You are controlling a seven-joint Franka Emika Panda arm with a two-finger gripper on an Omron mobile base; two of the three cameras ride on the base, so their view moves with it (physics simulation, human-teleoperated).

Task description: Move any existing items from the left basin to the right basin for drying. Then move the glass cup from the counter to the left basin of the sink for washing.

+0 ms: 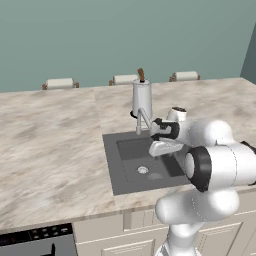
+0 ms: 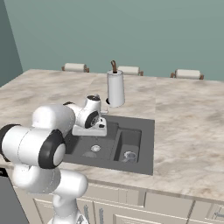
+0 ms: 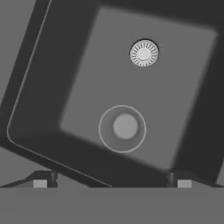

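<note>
1. Gripper [image 3: 112, 183]: jaws wide apart, nothing held.
2. Cup [image 3: 122, 128]: upright in left basin [image 3: 65, 65], at six o'clock from drain [image 3: 144, 53].
3. Judged light, rigid, slick, breakable; grasp across rim.

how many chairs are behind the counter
3, their pale backs along the counter's far edge: left chair, middle chair behind the steel canister, right chair. More could lie outside the frame.

Left basin [image 3: 65, 87] floor open around glass cup [image 3: 122, 128]; slim tap [image 1: 142, 120], steel canister [image 1: 141, 97] crowd back rim.
</note>
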